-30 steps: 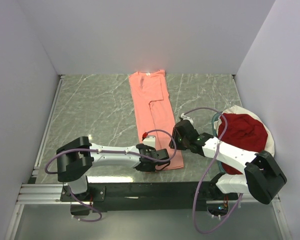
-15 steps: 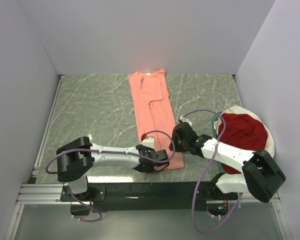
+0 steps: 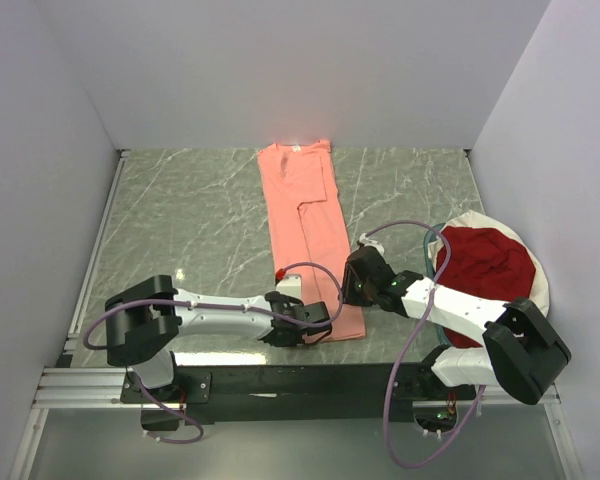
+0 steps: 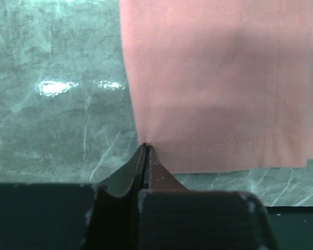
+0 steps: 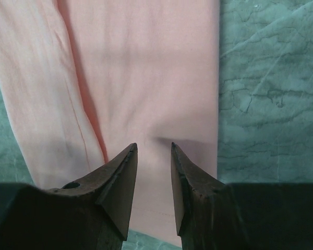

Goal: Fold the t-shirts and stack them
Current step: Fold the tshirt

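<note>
Fingers (image 4: 126,172) of my left gripper (image 4: 145,148) now pinch a hem corner of the salmon-pink cloth t-shirt (image 4: 208,78); right gripper (image 5: 154,151) stays spread

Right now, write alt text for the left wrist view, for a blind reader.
The left gripper is shut on the near hem corner of a flat salmon-pink cloth t-shirt. The shirt lies on a green marbled tabletop.

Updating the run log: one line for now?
left gripper shut on pink t-shirt hem | right gripper open over it | red t-shirt in basket
</note>
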Controlling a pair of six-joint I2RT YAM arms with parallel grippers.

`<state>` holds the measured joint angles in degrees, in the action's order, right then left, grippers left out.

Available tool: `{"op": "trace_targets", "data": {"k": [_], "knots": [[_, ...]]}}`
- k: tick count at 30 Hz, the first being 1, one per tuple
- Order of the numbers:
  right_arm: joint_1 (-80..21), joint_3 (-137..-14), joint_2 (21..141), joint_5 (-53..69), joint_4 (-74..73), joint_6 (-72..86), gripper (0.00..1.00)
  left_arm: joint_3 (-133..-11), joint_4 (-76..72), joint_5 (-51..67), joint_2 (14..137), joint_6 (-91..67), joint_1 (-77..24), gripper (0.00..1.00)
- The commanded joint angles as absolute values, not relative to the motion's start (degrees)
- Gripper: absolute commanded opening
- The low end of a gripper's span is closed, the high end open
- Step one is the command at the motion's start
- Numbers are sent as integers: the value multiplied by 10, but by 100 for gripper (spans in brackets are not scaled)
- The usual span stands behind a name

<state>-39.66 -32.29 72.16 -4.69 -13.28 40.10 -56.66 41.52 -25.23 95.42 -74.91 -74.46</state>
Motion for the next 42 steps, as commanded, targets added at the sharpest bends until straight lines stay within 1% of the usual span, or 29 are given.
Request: {"op": "trace_targets", "data": {"k": [1, 9, 11, 12, 13, 15, 16, 19, 21, 26, 30, 33, 34, 36, 37, 39, 41, 42], "knots": [[-405, -323, 708, -58, -127, 408, 39, -555, 425, -256, 924, -767, -749, 1], [-424, -327, 680, -57, -147, 410, 40, -541, 422, -257, 888, -776, -748, 1], [-433, -329, 670, -60, -153, 416, 40, -538, 415, -255, 873, -772, -749, 4], [-438, -327, 667, -60, -153, 417, 40, -536, 406, -255, 868, -768, -748, 8], [-443, -326, 665, -58, -153, 422, 40, -535, 401, -254, 865, -765, -748, 18], [-449, -324, 662, -58, -153, 427, 40, -534, 389, -248, 860, -752, -749, 26], [-456, -324, 661, -59, -154, 430, 40, -536, 382, -246, 862, -751, -749, 34], [-467, -324, 660, -59, -153, 435, 40, -549, 388, -245, 882, -749, -748, 43], [-478, -322, 661, -60, -149, 442, 40, -557, 395, -250, 904, -756, -747, 45], [-500, -316, 680, -59, -134, 454, 40, -560, 383, -249, 926, -762, -735, 45], [-504, -302, 690, -61, -125, 465, 40, -547, 360, -239, 926, -758, -728, 41], [-504, -289, 689, -62, -120, 468, 40, -542, 358, -236, 933, -758, -727, 36], [-505, -287, 689, -62, -120, 468, 40, -540, 358, -236, 934, -758, -727, 32], [-505, -280, 689, -62, -118, 471, 40, -537, 353, -230, 938, -758, -728, 29], [-505, -279, 689, -62, -118, 472, 40, -533, 352, -229, 938, -759, -727, 25], [-506, -273, 687, -62, -115, 475, 40, -527, 351, -225, 936, -760, -728, 22], [-505, -267, 687, -63, -116, 475, 40, -522, 355, -225, 932, -763, -728, 16], [-505, -265, 687, -64, -116, 476, 40, -519, 357, -225, 930, -766, -728, 10]]}}
